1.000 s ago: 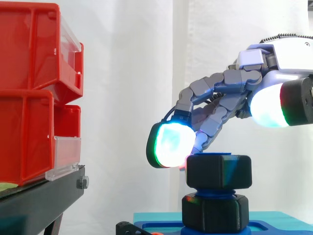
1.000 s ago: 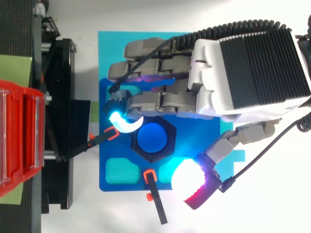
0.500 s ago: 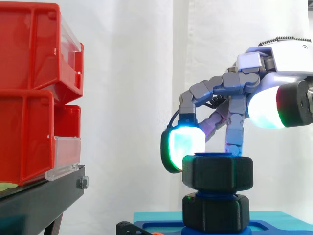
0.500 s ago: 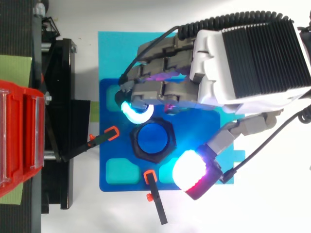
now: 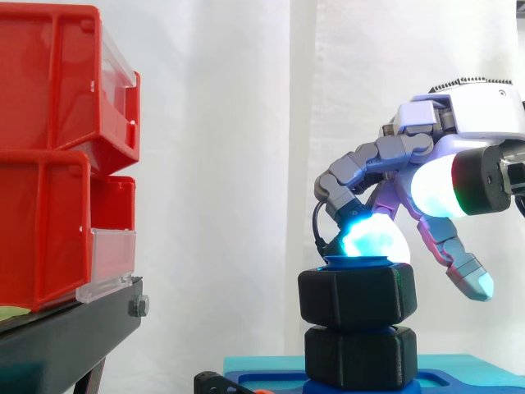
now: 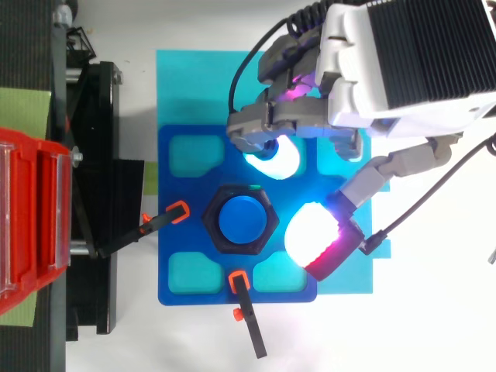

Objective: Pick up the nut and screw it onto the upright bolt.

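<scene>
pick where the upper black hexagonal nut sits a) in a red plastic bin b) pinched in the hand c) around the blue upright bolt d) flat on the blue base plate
c: the upper black hexagonal nut rings the blue upright bolt, whose round top shows through it from above, with a lower black nut beneath.

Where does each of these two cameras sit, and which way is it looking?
Side view: beside the work at about its height, looking level across at the nut on the bolt, with the red bins on the left; the hand comes in from the right.
Top view: above the work, looking straight down on the blue base plate; the hand reaches in from the upper right.
Shared: the same nut, bolt, red bins and hand.
</scene>
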Controlling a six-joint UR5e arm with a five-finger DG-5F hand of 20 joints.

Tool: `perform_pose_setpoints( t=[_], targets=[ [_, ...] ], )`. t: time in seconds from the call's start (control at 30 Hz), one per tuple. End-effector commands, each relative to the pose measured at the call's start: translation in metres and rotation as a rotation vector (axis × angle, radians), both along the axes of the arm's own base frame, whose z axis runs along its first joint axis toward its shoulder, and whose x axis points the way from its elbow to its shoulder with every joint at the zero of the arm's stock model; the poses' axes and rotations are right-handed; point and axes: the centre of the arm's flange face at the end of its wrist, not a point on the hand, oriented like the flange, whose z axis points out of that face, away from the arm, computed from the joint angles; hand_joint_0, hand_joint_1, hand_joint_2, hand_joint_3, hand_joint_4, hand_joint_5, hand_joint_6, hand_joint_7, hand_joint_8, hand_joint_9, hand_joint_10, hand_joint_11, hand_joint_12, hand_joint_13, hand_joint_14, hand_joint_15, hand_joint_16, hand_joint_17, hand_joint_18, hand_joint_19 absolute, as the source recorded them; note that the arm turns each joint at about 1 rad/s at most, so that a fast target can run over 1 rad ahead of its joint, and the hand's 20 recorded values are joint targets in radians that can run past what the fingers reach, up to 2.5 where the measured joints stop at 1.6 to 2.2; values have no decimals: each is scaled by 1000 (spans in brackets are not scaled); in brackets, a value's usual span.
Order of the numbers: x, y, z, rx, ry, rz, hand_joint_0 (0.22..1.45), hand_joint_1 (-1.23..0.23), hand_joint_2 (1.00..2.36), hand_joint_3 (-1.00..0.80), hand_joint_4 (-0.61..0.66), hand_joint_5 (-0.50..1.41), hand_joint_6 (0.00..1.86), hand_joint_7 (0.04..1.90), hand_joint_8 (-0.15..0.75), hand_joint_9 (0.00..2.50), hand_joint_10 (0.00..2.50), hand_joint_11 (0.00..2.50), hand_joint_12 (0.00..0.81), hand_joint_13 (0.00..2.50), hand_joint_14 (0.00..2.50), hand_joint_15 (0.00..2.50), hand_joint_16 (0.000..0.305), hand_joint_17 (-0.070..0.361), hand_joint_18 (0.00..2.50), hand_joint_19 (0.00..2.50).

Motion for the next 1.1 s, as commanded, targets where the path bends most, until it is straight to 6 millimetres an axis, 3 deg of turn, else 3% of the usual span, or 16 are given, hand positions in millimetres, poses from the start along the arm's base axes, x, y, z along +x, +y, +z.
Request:
perform_pose_setpoints(
  t=[0.0, 0.2, 0.4, 0.63, 0.7, 0.87, 1.07],
  targets=[
    [0, -2, 1, 0, -2, 1, 472, -323, 1000, -500, 120, 95, 501, 1547, 268, 1909, 12, 282, 262, 1138, 0, 0, 35, 79, 951, 170],
    [8, -1, 28, -3, -44, 19, 455, -317, 1000, -500, 202, 10, 506, 1255, 305, 1496, 7, 183, 340, 977, 1, 46, 46, 103, 801, 195],
    [14, 3, 55, -24, -57, 29, 441, -326, 1000, -500, 270, -88, 504, 921, 332, 1275, 7, 164, 385, 904, 3, 71, 53, 119, 761, 198],
    [20, 13, 42, -34, -55, 38, 434, -336, 1000, -500, 236, -132, 503, 747, 317, 1078, 0, 36, 395, 655, 0, 0, 55, 125, 646, 167],
    [26, 15, 26, -32, -41, 40, 429, -338, 1000, -500, 212, -143, 502, 702, 308, 921, 0, 0, 387, 475, 0, 0, 55, 123, 441, 68],
    [27, 15, 17, -9, -22, 41, 416, -342, 1000, -500, 175, -169, 501, 640, 285, 656, 0, 0, 387, 161, 0, 0, 54, 122, 0, 0],
    [26, 15, 16, -9, -10, 41, 408, -321, 1000, -500, 167, -176, 501, 640, 275, 469, 0, 0, 389, 0, 0, 0, 56, 126, 0, 0]
  ],
)
